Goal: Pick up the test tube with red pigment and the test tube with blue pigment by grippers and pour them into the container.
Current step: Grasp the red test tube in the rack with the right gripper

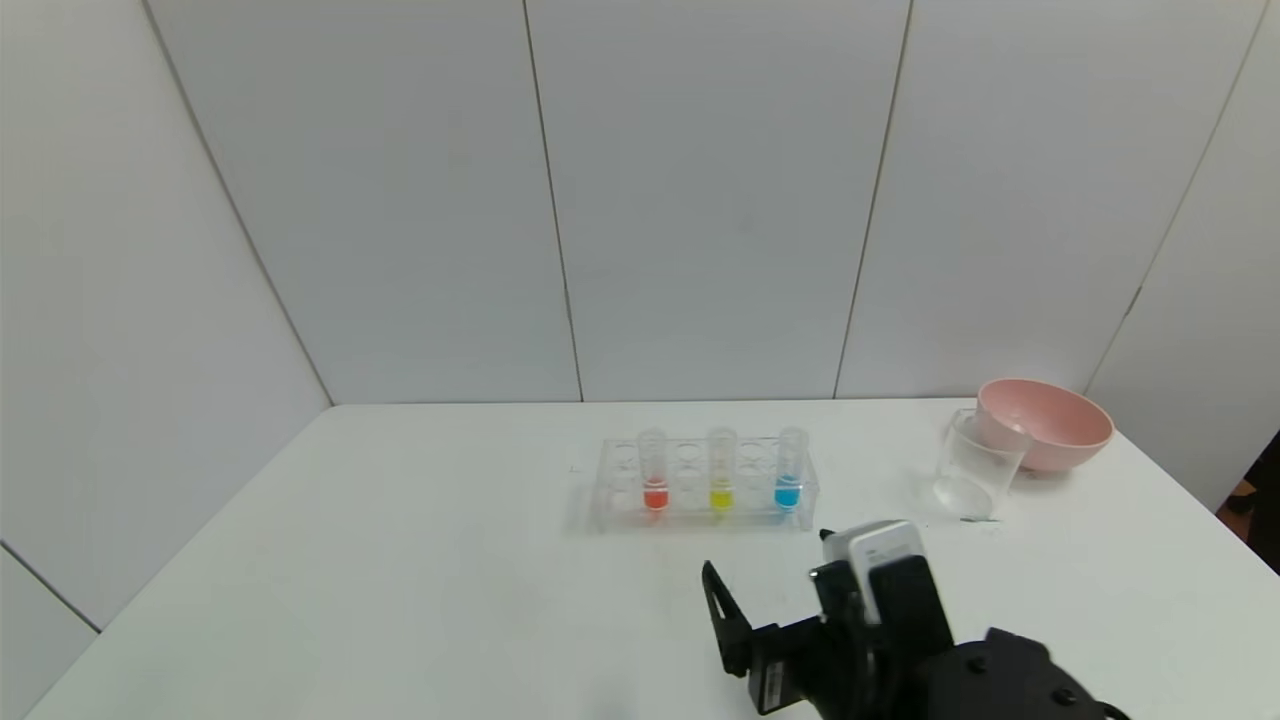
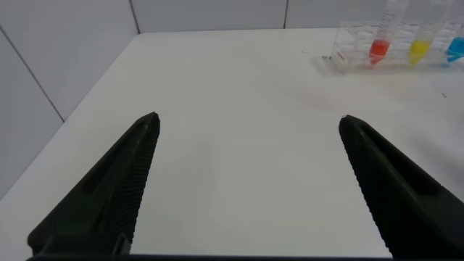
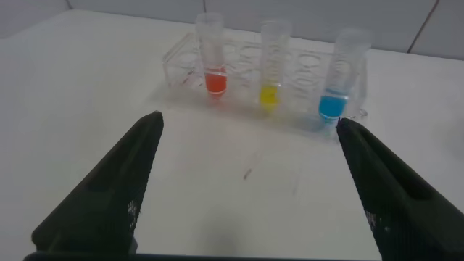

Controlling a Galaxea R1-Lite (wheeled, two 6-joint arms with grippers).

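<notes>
three tubes, red (image 3: 212, 58), yellow and blue (image 3: 338, 81), are seen upright in the rack (image 3: 190, 59) just ahead of the right gripper (image 3: 246, 185), spread wide; the beaker (image 1: 977, 465) is probably off to its right.

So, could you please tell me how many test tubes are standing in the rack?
3, all upright in the rack's near row: the red tube toward the robot's left, the yellow tube in the middle, the blue tube toward the right. No others show.
</notes>
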